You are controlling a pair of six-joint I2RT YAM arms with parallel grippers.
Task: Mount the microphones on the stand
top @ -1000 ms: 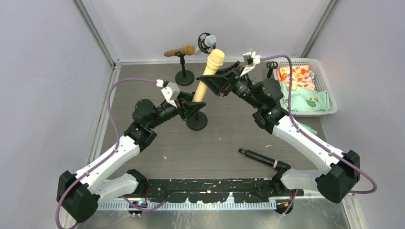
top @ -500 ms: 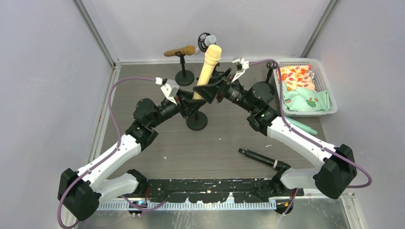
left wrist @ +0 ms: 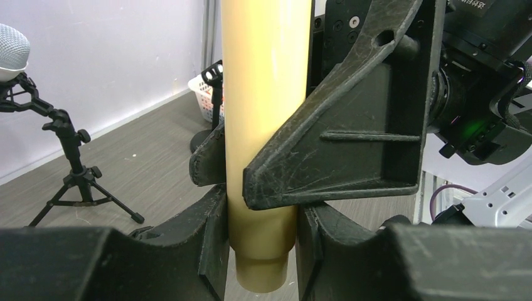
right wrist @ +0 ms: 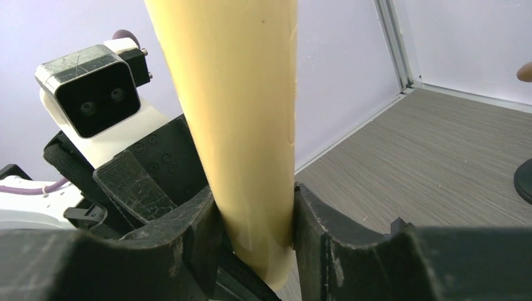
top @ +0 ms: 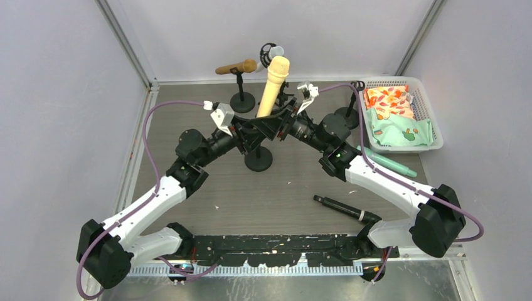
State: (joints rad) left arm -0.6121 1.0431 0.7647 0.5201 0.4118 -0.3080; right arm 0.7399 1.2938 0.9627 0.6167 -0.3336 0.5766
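Both sets of jaws grip the cream mic [left wrist: 263, 94]. The left gripper [left wrist: 262, 241] pinches its narrow tail end, and the right gripper [right wrist: 254, 229] clamps the barrel just above, fingers pressed to both sides. The mic stands nearly upright, slightly tilted, over the round-based stand [top: 258, 160] at mid-table. The crossed fingers hide the stand's clip, but the tail shows bare below the left fingers, not sitting in it.

The step in hand looks like passing the mic from the left gripper to the right. To do it well, the left gripper should steady the mic while the other takes a firm hold of the barrel. A sideways push could tilt the mic or slide it in the left grip. With the two grips so close together, any disagreement between the arms would twist the mic. The left grip should not loosen until the right grip bears the weight.

At the back, a gold mic [top: 235, 66] sits on its own stand and a white mic [top: 274, 52] rests in a mount. A black mic [top: 344, 208] and a teal mic [top: 390, 165] lie on the table [top: 288, 188] near the right arm, not yet mounted. A basket [top: 401, 79] of cloths sits at the right.
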